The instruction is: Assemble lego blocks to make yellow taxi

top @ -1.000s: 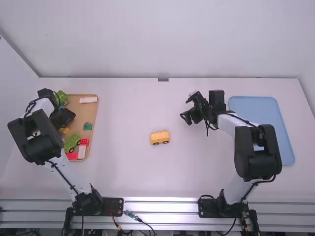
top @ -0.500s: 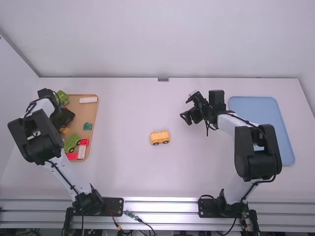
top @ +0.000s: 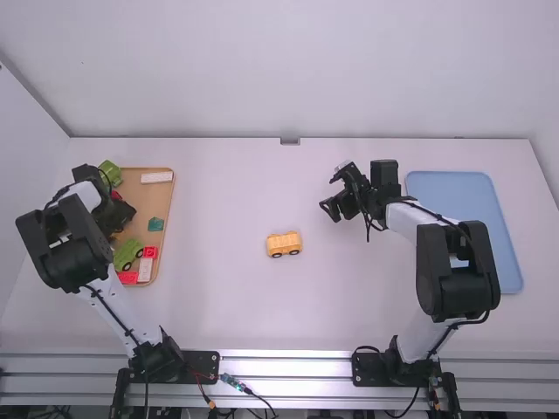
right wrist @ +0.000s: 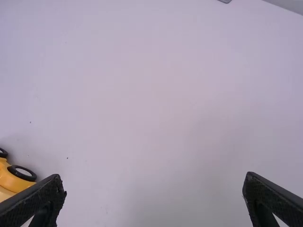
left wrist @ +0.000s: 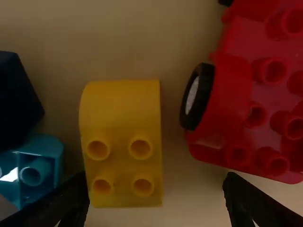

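Note:
My left gripper (top: pixel 117 220) is low over the brown tray (top: pixel 160 202). In the left wrist view its fingers are spread, the gripper (left wrist: pixel 154 196) open around the lower end of a yellow curved block (left wrist: pixel 124 142) with several studs. Over the table, right of the middle, my right gripper (top: pixel 330 209) stands open; in the right wrist view nothing lies between the tips of the gripper (right wrist: pixel 155 184). A yellow wheeled car base (top: pixel 284 244) rests on the table between the arms, its edge (right wrist: pixel 14 178) showing beside the right gripper's finger.
Around the yellow block are a red wheeled base (left wrist: pixel 255 90), a teal block (left wrist: pixel 35 168) and a dark block (left wrist: pixel 16 101). Green wheeled pieces (top: pixel 127 253), red blocks (top: pixel 127 278) and white blocks (top: pixel 157 177) share the tray. A blue tray (top: pixel 511 262) lies at the right.
My left gripper has shifted slightly over the brown tray, uncovering a bit of red beside it. The right arm and the yellow car base have stayed still.

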Robot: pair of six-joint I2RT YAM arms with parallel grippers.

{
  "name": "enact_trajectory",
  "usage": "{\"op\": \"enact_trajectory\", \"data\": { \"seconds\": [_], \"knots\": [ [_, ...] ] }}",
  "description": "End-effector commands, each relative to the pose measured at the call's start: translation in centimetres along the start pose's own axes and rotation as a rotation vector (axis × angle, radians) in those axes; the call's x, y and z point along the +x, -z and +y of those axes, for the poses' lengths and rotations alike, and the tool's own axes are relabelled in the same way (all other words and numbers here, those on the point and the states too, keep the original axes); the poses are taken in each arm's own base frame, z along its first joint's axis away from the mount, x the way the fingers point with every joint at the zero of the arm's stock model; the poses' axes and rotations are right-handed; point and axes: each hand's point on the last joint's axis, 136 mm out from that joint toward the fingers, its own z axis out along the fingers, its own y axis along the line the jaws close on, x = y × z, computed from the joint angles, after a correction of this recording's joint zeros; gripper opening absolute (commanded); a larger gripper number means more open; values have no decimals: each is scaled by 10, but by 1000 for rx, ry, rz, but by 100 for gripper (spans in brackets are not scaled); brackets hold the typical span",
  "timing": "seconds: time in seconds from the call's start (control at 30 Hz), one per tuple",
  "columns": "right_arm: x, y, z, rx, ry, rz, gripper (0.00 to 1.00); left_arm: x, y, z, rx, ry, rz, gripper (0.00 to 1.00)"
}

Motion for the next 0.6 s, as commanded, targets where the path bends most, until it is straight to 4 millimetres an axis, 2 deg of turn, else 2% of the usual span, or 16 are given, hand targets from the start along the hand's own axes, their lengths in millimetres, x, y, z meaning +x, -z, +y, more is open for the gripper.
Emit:
{"op": "enact_trajectory", "data": {
  "seconds": [0.0,0.23,0.3,0.37,0.57],
  "knots": [
    [-8,7,0,6,9,-20,99,1,-2,11,-56,17,-11,73],
    [-9,7,0,5,9,-21,99,-1,-1,15,-84,39,-29,68],
    [-9,7,0,5,9,-20,99,0,-1,15,-84,50,-26,70],
    [-8,7,0,6,9,-20,99,-1,-1,16,-90,65,-30,78],
    [-9,7,0,5,10,-20,99,-2,-1,16,-94,68,-38,64]
  ]
}}
